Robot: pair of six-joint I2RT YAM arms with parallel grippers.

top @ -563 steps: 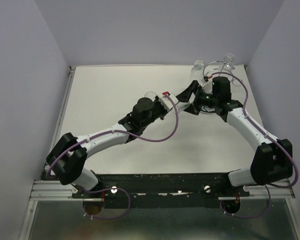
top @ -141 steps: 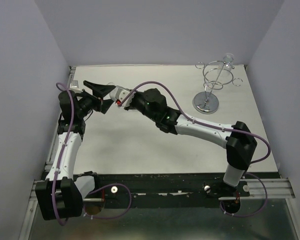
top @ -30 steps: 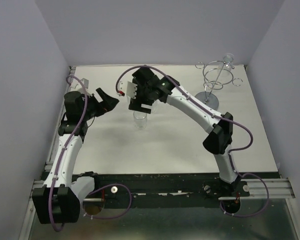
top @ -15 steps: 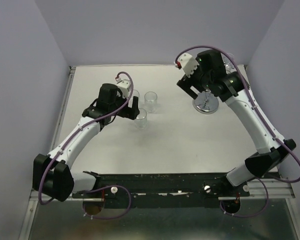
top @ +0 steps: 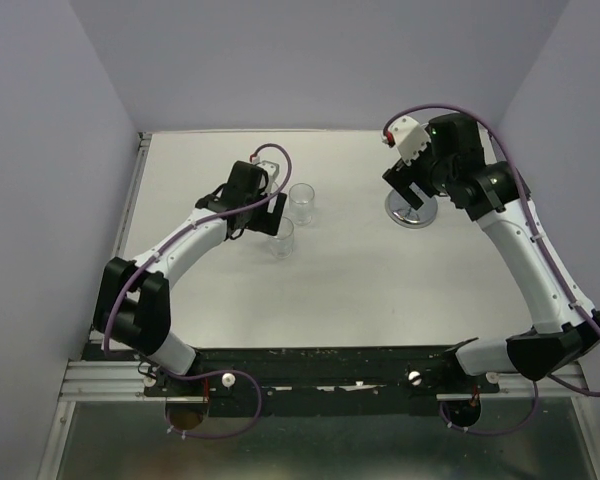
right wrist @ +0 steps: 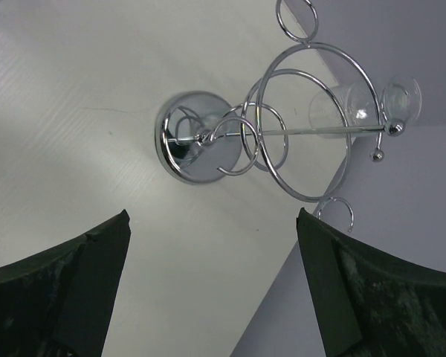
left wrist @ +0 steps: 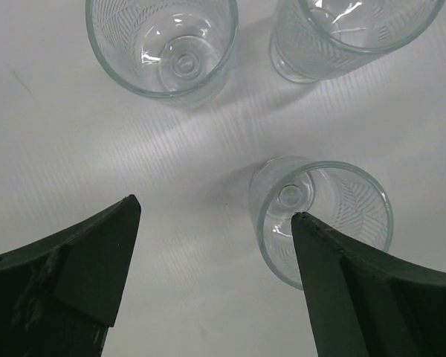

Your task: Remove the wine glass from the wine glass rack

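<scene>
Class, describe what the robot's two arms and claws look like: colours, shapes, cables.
The left arm and right arm have white tubular links, bulky black joints and a purple cable each. A white block sits by each wrist. The left claw and right claw have flat, dark, tapering fingers.

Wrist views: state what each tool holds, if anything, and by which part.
Nothing is held. The left tool is open over clear wine glasses; the right tool is open over the shiny chrome wire rack.

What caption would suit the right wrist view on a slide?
Right gripper, fingers open, faces the shiny chrome wire wine glass rack; one clear wine glass hangs from its looped top.
</scene>
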